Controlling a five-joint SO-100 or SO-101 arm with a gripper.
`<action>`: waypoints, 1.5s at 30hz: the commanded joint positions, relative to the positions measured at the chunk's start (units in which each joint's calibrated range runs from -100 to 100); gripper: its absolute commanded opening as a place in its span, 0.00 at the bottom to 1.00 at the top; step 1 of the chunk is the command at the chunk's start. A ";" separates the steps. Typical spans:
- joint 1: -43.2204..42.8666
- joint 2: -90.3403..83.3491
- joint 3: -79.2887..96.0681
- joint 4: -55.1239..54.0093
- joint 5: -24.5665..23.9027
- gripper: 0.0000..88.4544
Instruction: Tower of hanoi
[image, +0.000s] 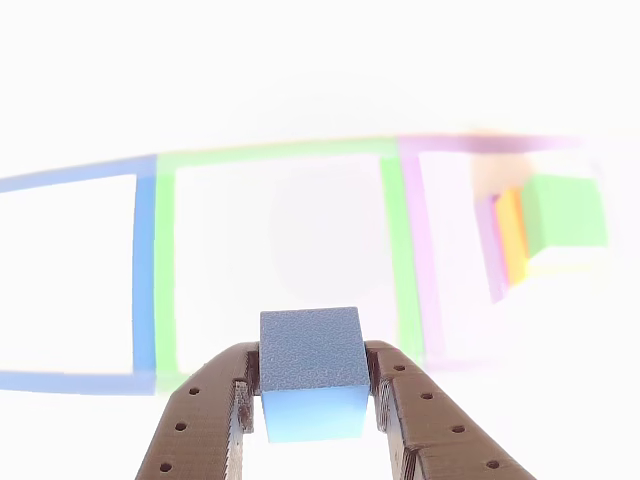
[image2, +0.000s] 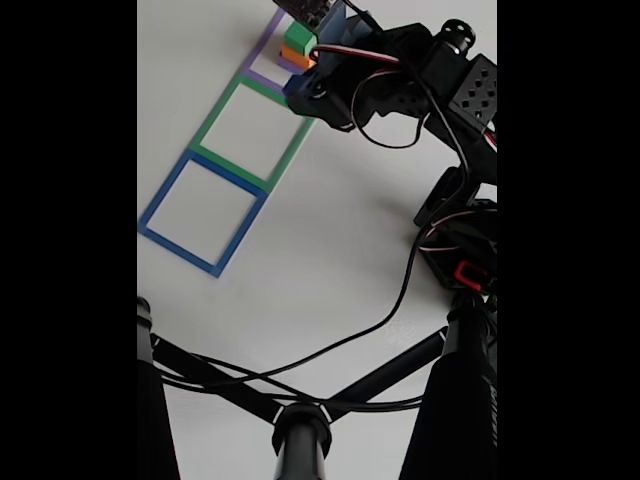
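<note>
The gripper (image: 312, 400) was pinching the small blue cube (image: 310, 370), one brown perforated finger (image: 205, 420) pressed against its left face and the other against its right in the other view, which looked out from between the fingers. The cube sat level between them, its darker textured face turned up and a paler face toward the camera. Beyond it the white table (image: 300, 60) was badly washed out by light (edges farther back were hard to make out). Three tape-outlined squares lay in a row: the blue tape square (image: 145, 270) at the left, the green tape square (image: 400, 270) in the middle directly behind the cube, and the purple tape square (image: 425, 260) at the right, each sharing a border with its neighbour.

Inside the purple outline stood the rest of the tower, a stack with the green block (image: 565, 210) nearest the camera's top side, the yellow-orange block (image: 512, 235) against it, and the purple block (image: 490, 250) beyond that.

In the fixed view the dark arm (image2: 400, 80) reached across the table toward the far end of the row, its gripper near the border of the green and purple outlines, just beside the stack (image2: 297, 48). Black cables (image2: 400, 300) trailed from the arm over a black stand (image2: 300, 430) in the foreground.
</note>
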 joint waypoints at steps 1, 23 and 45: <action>-0.83 -3.07 17.76 -23.80 0.20 0.04; -2.17 39.96 41.76 -105.58 0.20 0.04; -2.84 75.08 26.94 -128.66 0.20 0.05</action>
